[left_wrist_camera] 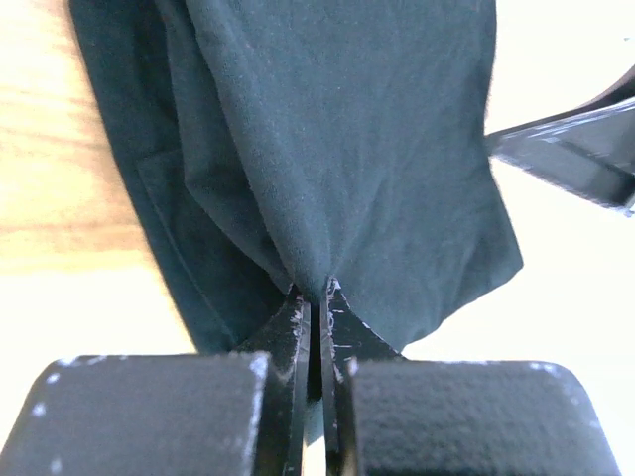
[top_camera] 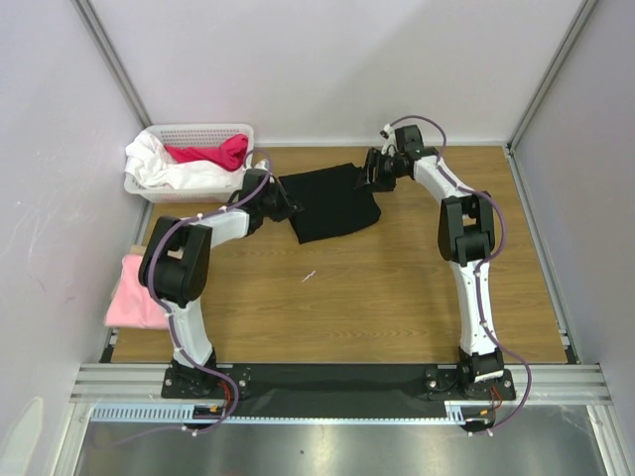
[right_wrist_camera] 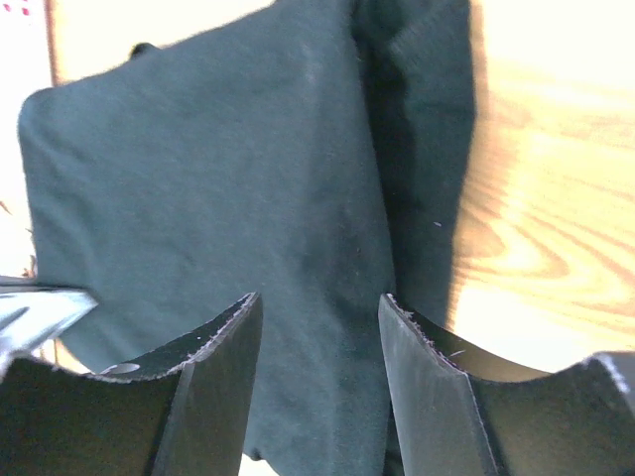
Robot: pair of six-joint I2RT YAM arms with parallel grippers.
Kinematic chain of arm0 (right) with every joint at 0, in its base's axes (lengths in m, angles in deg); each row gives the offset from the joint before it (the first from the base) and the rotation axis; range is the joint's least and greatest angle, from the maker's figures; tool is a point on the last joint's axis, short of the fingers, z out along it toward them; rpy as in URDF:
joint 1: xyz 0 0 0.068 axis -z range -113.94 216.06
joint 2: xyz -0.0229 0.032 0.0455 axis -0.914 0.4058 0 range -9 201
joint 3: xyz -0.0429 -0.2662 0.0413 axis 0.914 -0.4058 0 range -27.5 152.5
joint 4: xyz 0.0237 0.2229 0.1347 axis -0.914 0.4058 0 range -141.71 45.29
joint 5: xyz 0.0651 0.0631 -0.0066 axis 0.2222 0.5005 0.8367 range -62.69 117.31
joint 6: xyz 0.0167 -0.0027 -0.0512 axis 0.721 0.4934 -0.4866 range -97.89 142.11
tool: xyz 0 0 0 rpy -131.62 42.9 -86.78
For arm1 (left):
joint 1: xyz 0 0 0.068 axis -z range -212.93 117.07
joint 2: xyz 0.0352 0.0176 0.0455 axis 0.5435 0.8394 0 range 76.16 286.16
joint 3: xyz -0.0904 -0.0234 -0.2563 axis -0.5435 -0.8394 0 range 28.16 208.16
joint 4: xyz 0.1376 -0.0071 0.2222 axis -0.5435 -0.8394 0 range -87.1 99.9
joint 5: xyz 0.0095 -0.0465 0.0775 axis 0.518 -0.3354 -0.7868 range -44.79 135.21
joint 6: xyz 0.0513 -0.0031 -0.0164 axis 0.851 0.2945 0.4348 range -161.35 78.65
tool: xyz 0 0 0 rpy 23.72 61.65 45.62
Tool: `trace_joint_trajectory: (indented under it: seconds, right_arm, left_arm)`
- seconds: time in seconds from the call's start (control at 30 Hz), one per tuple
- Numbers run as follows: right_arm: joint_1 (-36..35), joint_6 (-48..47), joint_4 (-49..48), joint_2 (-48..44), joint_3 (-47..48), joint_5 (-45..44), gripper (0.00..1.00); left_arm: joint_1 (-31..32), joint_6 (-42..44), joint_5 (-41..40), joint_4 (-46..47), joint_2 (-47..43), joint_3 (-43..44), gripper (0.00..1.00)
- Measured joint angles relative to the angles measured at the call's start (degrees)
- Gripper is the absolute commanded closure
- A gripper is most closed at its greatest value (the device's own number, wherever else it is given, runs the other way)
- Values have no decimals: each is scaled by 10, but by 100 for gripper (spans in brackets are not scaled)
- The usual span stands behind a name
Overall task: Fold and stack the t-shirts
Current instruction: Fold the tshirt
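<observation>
- The black shirt (top_camera: 332,203) is laid part-folded far on the table (top_camera: 397,288) — the pink shirt (top_camera: 134,297) at its left edge.
- Its left side is clamped in the left gripper (left_wrist_camera: 316,297), likely for folding.
- The right gripper (right_wrist_camera: 317,302) is held apart above the right side, nothing gripped.

Black t-shirt (top_camera: 329,203) — pink t-shirt (top_camera: 137,297) — white basket (top_camera: 194,135), wood-grain table (top_camera: 377,297).

Both arms stretched fwd; L gripper (left_wrist_camera: 316,297) jaws pinch black t-shirt (left_wrist_camera: 347,129), R gripper (right_wrist_camera: 319,302) jaws apart, prob. hovering.
</observation>
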Motion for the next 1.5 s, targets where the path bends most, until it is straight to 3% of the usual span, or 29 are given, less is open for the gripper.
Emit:
trace_joint_trajectory:
  seconds: [0.43,0.47,0.5,0.57,0.6,0.67,0.83,1.13,1.23,1.27,1.37,1.5]
  right_arm:
    - [-2,-2,-8,-2,-35,-1,44]
    - [-2,-2,-8,-2,-35,-1,44]
    - [-1,-2,-8,-2,-35,-1,43]
    - [1,-2,-8,-2,-35,0,43]
    - [2,-2,-8,-3,-35,0,42]
    - [6,-2,-7,-3,-33,2,41]
    - [17,-6,6,-4,-2,10,37]
    - [22,-3,-24,-8,37,4,40]
    - [20,2,-30,-3,48,7,47]
    - [20,4,-34,0,51,10,51]
    - [17,12,-42,2,52,23,68]
    - [7,19,-49,2,52,35,75]
  left_arm:
    - [-1,-59,-4,-135,-19,11,98]
    - [-3,-66,-3,-135,-19,8,93]
    - [-4,-71,-3,-134,-19,3,75]
    - [-7,-78,-2,-139,-19,-8,62]
    - [-9,-78,-2,-146,-18,-9,46]
    - [-12,-70,-1,-163,-18,-8,33]
    - [-14,-36,4,-201,-17,14,24]
    - [-19,50,-50,-253,-17,127,33]
    - [-29,57,-67,-244,-16,141,49]
    - [-33,59,-68,-241,-12,145,63]
    - [-40,62,-65,-220,8,161,86]
    - [-43,55,-49,-169,39,175,96]
